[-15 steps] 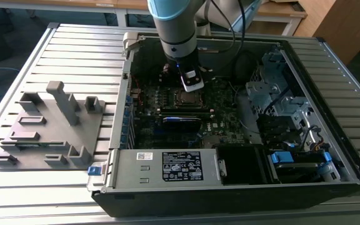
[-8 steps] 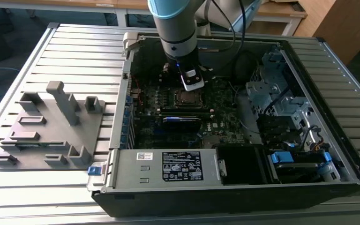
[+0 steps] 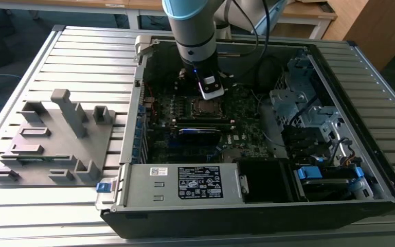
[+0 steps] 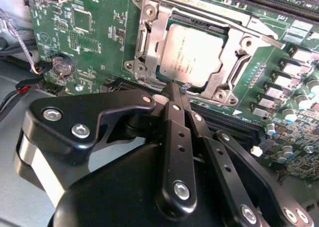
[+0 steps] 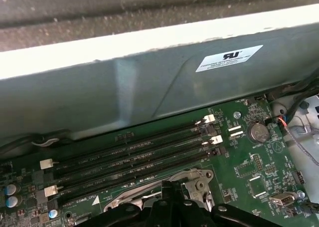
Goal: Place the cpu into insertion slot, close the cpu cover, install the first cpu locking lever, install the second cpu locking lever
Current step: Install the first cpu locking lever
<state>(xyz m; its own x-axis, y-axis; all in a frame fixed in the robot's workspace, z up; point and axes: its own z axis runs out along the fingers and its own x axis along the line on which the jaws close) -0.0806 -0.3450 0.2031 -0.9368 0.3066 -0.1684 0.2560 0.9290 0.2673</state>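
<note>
With cpu (image 4: 195, 55) already seated in the insertion slot (image 4: 149, 52) — cover-and-lever stage.
Gripper (image 4: 175, 89) fingers pinched together, holding nothing, tip at cpu cover (image 4: 234, 62) edge, frame centre — next likely needs a lever push.

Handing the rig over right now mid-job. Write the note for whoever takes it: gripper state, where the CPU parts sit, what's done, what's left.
Gripper: black fingers shut, empty, tips at the socket's edge.
Small square grey-faced cpu: seated in the silver-rimmed insertion slot on the green motherboard.
Thin silver metal cpu cover: folded down, framing the chip.
Done: chip placed, cover closed.
Left: both locking levers; I can't tell whether either is latched.
</note>
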